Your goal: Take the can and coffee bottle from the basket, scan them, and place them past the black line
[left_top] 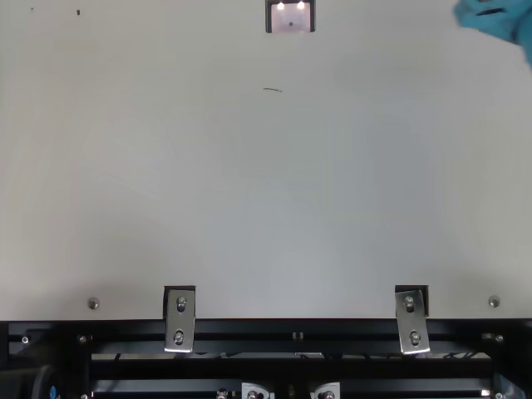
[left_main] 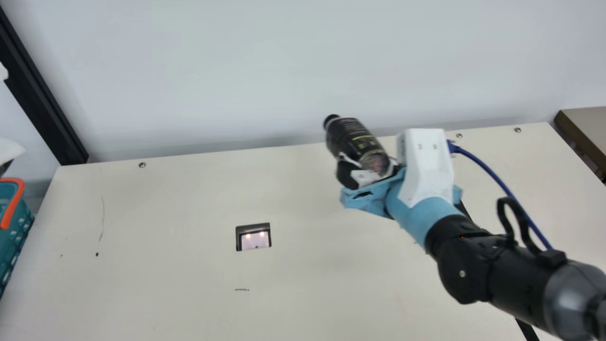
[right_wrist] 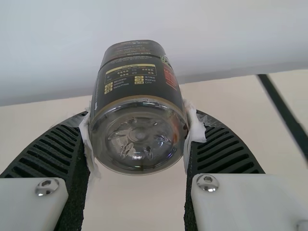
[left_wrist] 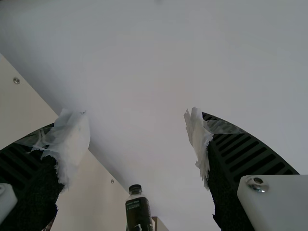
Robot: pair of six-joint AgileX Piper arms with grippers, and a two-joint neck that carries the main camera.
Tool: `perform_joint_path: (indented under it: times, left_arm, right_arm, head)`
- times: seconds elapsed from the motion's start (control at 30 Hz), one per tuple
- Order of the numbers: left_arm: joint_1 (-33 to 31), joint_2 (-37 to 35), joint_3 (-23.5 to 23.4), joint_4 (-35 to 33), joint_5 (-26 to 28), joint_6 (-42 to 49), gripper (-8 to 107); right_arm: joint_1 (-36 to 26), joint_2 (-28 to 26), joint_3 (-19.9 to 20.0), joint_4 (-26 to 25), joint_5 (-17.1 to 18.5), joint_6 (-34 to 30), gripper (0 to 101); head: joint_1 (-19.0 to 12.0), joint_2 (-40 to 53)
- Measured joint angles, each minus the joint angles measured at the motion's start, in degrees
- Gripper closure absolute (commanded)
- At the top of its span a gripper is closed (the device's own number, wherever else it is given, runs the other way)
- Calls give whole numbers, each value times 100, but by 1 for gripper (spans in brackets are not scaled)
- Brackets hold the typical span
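Right pincer (right_wrist: 142,127) clamped on coffee bottle (left_main: 354,138) near its base, tilted above table (left_main: 165,199) | left pincer (left_wrist: 138,127) wide, nothing held | risk: low grip may let bottle pivot; slanted set-down could topple it short of black line (right_wrist: 284,111)

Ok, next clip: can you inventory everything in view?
Bottle: one, dark, raised, tilted, in the right gripper
Basket: one, teal, orange handle, main view's left edge
Scanner: one, dark-framed, set into the table
Black line: one, on the table
Table: one, cream
Marks: a few, dark, on the table
Screws: several, silver, near table edges
Wall: one, pale, behind
Post: one, black, far left
Brackets: two, silver, near edge
Cable: one, blue, on the right arm
Right arm: one, black, blue sleeve
Grippers: two, black
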Motion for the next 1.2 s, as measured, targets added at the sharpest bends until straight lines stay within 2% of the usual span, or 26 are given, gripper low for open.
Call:
perform_joint_path:
  times: [0.2,0.47,0.87,1.2]
  left_arm:
    - [0,0,0,0,0,0,9]
    - [0,0,0,0,0,0,9]
    - [0,0,0,0,0,0,9]
    - [0,0,0,0,0,0,9]
  right_arm:
    - [-663,-129,295,227,-144,-416,101]
    - [-1496,-199,674,249,-393,-720,101]
    - [-2658,-214,1248,-213,-754,-1021,101]
    - [-3542,-106,1603,-546,-1128,-1565,101]
  head:
    - [0,0]
    - [0,0]
    - [0,0]
    - [0,0]
